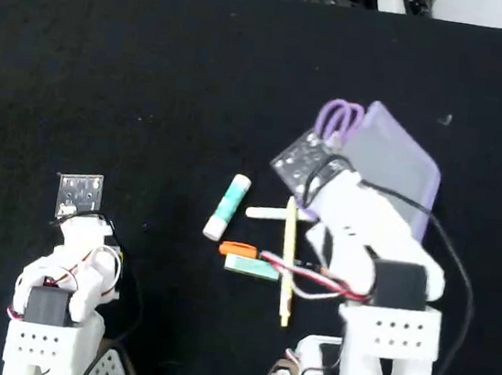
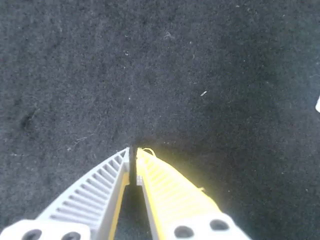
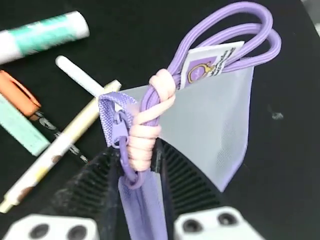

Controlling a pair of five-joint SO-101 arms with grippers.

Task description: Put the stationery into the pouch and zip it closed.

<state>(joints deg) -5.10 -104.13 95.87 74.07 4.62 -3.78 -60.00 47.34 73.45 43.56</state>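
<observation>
A translucent purple pouch (image 1: 393, 165) lies at the right of the black table, its cord loop (image 1: 338, 120) pointing away from the arms. My right gripper (image 3: 137, 155) is shut on the pouch's (image 3: 220, 120) zipper end, where the pink-wrapped cord (image 3: 150, 115) and zip pull sit between the black fingers (image 3: 187, 175). Loose on the table beside it are a glue stick (image 1: 227, 206), a white pen (image 1: 269, 213), a yellow pencil (image 1: 288, 266), an orange marker (image 1: 238, 250) and a green eraser (image 1: 252, 266). My left gripper (image 2: 132, 150) is shut on nothing, low over bare cloth at the left (image 1: 79, 193).
The black cloth (image 1: 155, 73) covers the whole table to its far edge. Red and black cables (image 1: 308, 278) from the right arm trail across the pencil and marker. Both arm bases (image 1: 51, 337) stand at the near edge.
</observation>
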